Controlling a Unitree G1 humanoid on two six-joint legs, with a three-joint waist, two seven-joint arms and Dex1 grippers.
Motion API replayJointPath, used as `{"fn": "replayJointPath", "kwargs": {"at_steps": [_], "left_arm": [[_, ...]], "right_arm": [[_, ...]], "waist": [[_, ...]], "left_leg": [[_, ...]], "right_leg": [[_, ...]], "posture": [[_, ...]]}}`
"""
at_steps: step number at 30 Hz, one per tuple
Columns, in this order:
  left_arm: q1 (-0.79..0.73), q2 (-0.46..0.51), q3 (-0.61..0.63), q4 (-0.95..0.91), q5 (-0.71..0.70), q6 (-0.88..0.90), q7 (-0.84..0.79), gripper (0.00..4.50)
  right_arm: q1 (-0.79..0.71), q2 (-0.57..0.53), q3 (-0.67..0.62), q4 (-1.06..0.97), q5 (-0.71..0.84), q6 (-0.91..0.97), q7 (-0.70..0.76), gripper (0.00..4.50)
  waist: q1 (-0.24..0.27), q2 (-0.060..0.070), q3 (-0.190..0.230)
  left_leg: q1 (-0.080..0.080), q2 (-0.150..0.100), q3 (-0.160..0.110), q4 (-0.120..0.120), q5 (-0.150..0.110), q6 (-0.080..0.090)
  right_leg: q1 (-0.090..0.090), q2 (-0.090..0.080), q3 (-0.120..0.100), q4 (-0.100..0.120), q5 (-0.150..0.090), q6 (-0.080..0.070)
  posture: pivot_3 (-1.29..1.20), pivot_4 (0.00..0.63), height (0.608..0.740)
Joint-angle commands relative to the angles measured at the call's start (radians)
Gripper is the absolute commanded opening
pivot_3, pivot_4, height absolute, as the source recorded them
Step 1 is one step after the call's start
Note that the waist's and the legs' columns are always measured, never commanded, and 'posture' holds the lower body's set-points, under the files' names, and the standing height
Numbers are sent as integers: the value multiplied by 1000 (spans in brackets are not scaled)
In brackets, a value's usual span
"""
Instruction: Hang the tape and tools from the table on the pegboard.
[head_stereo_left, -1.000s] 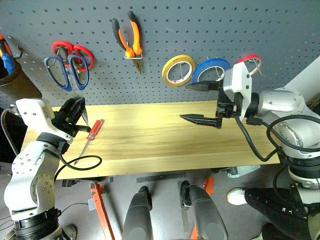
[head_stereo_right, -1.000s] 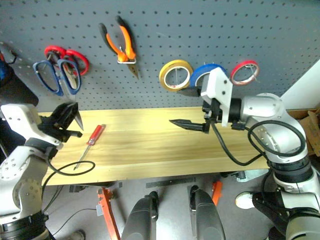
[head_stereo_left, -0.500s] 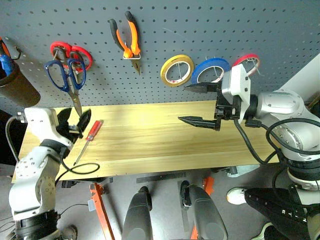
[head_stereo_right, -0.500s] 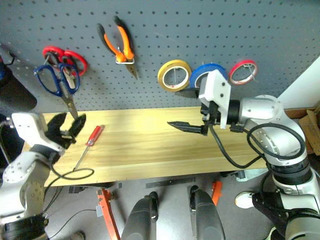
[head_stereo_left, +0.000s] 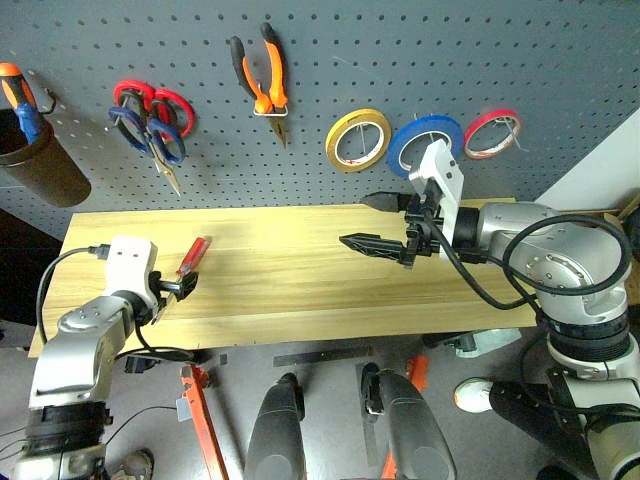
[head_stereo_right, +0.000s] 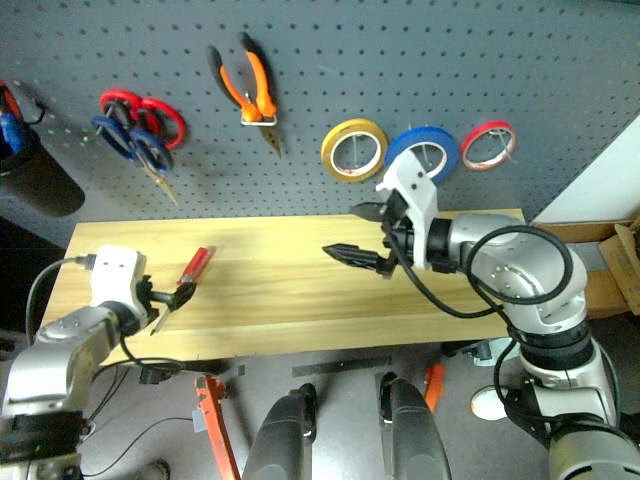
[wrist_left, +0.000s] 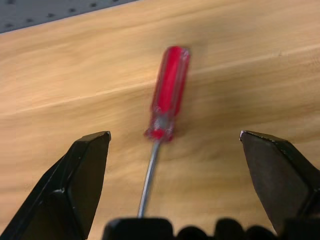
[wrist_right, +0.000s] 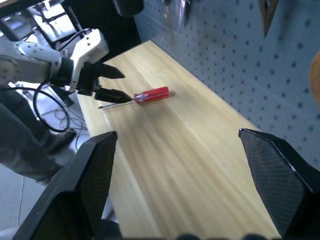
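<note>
The blue scissors (head_stereo_left: 150, 130) now hang on the pegboard (head_stereo_left: 400, 60) at 10 o'clock. The left gripper (wrist_left: 175, 150) has dropped, jaws wide and empty, astride the screwdriver (wrist_left: 167, 95) on the table (head_stereo_left: 300, 280). The right gripper (head_stereo_left: 385, 225) hovers open, empty.

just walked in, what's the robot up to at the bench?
It's hanging tools on the pegboard. The blue tape, the blue-handled scissors and the pliers already hang there. Only the red-handled screwdriver is left on the table. The left gripper sits low at the screwdriver, jaws open to either side of its shaft, nothing gripped yet. The right gripper hovers over the middle of the table, jaws open and empty.
</note>
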Motion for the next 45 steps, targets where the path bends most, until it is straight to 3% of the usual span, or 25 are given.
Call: {"fn": "replayJointPath", "kwargs": {"at_steps": [1,13,24,27,35,36,40,45], "left_arm": [[-109,44,-52,167,78,-77,-30,4448],[-404,6,-149,665,163,-241,-134,4448],[-437,-7,-169,741,199,-239,-173,4448],[-444,-7,-160,754,199,-228,-165,3815],[-427,13,-123,767,194,-250,-131,1012],[-413,16,-114,744,189,-255,-125,830],[-262,13,-19,499,132,-221,-78,829],[18,-64,155,40,52,-213,14,829]], "right_arm": [[33,38,-10,-99,40,59,-69,4211],[28,54,21,-152,39,92,-132,4211],[-31,93,34,-123,38,99,-164,4211],[-33,83,39,-121,32,94,-162,4211],[-37,46,46,-127,15,79,-152,4211],[-37,43,45,-127,13,78,-151,4211],[-39,30,30,-120,10,74,-142,4211],[-27,11,14,-117,4,41,-124,4211]], "waist": [[-1,0,0],[-9,0,0],[-27,2,18],[-28,3,21],[-32,4,35],[-33,4,36],[-48,4,36],[-52,3,36]], "left_leg": [[0,0,0,0,0,0],[-1,-1,4,0,0,0],[0,-1,4,-1,0,0],[0,-1,4,-1,0,0],[0,-1,7,-2,0,0],[0,-1,7,-2,0,0],[0,-1,11,-3,0,0],[0,0,14,-9,0,0]], "right_leg": [[0,1,0,0,0,0],[-1,-1,2,-1,0,0],[-2,-2,3,-1,0,0],[-2,-2,4,-1,0,0],[-3,-2,6,-1,0,0],[-3,-2,7,-1,0,0],[-5,-2,11,-1,0,0],[-9,-5,18,-3,0,0]], "posture": [[-133,373,740],[-182,399,740],[-189,474,740],[-194,481,740],[-212,483,740],[-212,481,740],[-202,470,740],[-174,444,740]]}}
